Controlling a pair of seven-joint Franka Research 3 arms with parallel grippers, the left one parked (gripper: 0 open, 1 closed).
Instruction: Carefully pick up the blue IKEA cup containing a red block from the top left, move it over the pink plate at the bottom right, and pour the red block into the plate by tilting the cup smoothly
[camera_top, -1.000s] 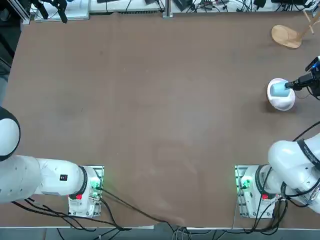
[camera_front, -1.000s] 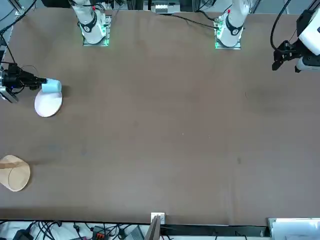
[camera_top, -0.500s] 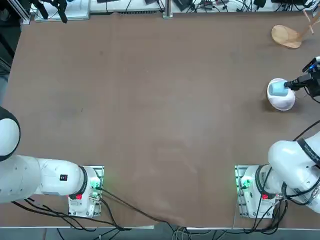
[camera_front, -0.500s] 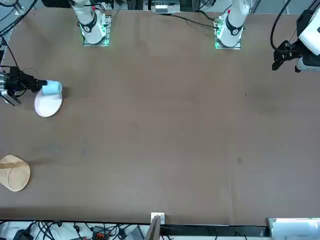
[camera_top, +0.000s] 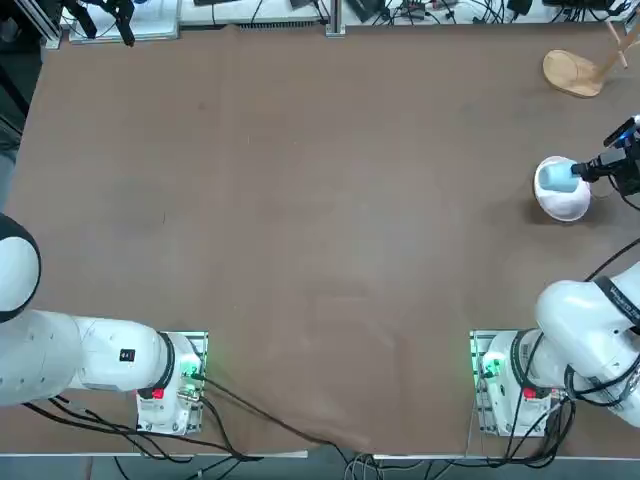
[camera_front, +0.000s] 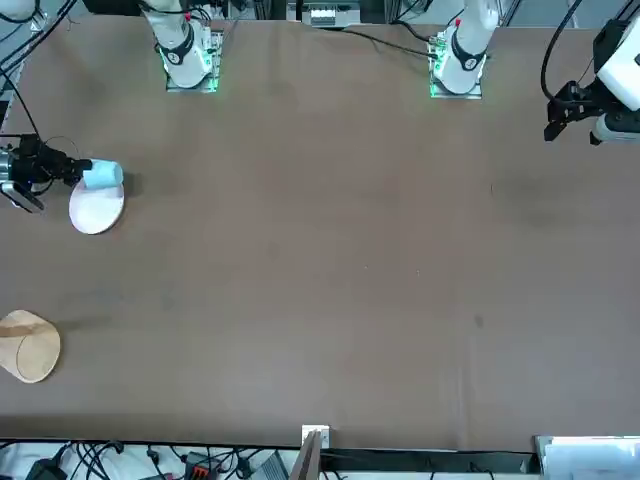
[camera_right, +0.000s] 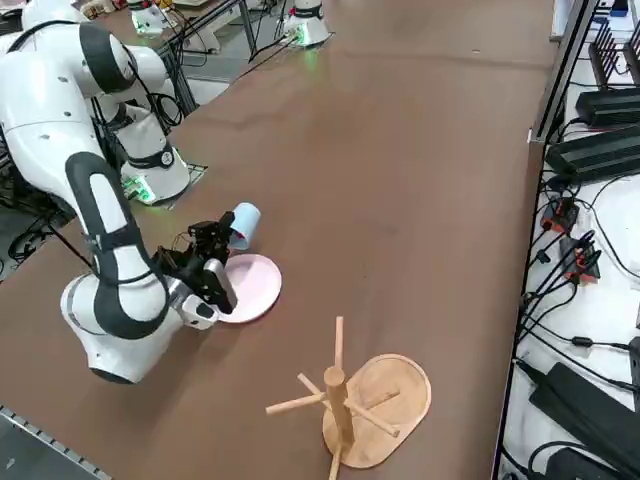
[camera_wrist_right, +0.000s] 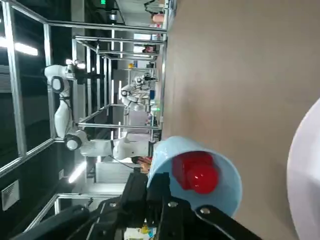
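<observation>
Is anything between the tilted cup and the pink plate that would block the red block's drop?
Nothing visible does. The right end effector holds the blue cup tilted above the pink plate; the red block is inside the cup. The wooden stand sits apart.

A broad brown table (camera_top: 300, 200) fills the scene, matte and evenly lit. In the top view a tan wooden stand (camera_top: 574, 72) sits at about two o'clock near the far edge. Cables and power strips (camera_right: 585, 150) line the strip beyond that edge. The wrist view shows a dark room with metal framing (camera_wrist_right: 90, 65) and bright ceiling strip lights (camera_wrist_right: 27, 48).
</observation>
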